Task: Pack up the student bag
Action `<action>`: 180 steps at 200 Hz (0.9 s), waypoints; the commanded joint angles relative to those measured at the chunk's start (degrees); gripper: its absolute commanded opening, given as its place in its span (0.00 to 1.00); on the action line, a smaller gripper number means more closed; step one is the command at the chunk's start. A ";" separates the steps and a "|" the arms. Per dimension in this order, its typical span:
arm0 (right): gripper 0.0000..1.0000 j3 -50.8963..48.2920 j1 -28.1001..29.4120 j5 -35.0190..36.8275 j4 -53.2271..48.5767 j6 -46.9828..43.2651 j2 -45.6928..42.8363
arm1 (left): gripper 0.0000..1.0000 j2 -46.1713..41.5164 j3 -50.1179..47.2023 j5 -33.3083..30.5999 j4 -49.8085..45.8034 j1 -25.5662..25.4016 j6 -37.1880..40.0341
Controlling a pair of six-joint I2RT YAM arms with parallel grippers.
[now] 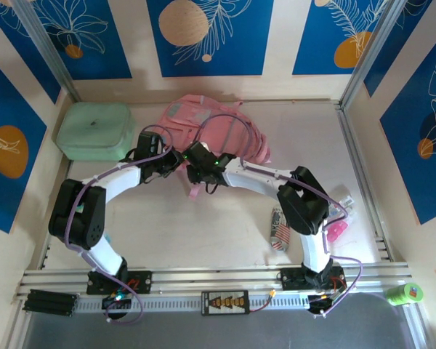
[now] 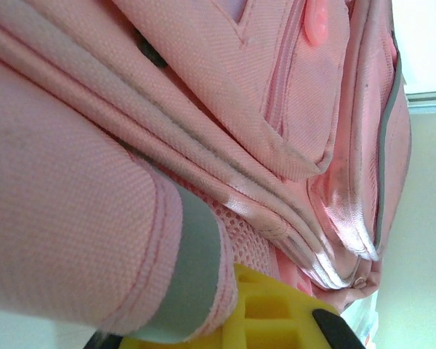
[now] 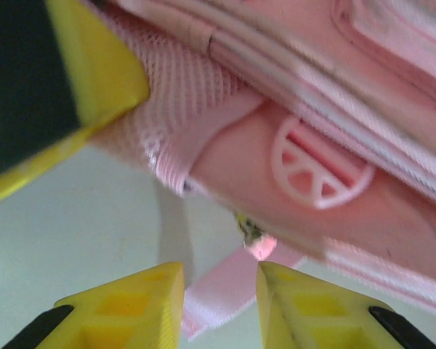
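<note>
right gripper jaws are standing spread, a loose pink strap lying in the gap between them. left gripper jaws are pressing together, seemingly pinching a fold of the student bag, which is lying just beyond both. the 2 arms are probably opening it; the right jaws next need a firm pinch on an edge.

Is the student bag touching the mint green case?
Apart: the top view shows bare table between the student bag and the mint green case.
</note>
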 commanded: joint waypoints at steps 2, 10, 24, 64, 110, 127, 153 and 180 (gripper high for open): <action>0.33 2.23 -0.36 3.51 -1.40 2.61 2.20 | 0.00 -1.20 2.77 5.33 3.67 -0.89 -0.02; 0.33 2.43 -0.34 3.97 -1.47 2.95 2.63 | 0.00 -1.21 2.95 5.45 3.60 -0.98 -0.07; 0.33 2.64 -0.30 4.40 -1.26 3.31 3.25 | 0.00 -1.20 3.09 5.51 3.56 -0.99 -0.07; 0.29 4.83 -0.80 4.64 -0.18 2.01 5.07 | 0.00 -1.32 3.33 5.55 3.47 -1.28 -0.45; 0.24 6.89 -0.82 9.91 -0.90 2.62 6.48 | 0.00 -1.49 3.36 4.97 3.23 -1.40 -0.79; 0.21 7.25 -0.89 11.73 -1.21 3.29 6.32 | 0.00 -1.56 3.26 4.63 3.21 -1.54 -0.88; 0.18 7.90 -1.00 13.57 -1.19 3.58 6.27 | 0.00 -1.70 3.12 4.23 3.29 -1.60 -1.15; 0.16 8.77 -1.39 14.36 -1.34 3.23 6.77 | 0.00 -1.73 3.21 3.90 3.04 -1.57 -1.08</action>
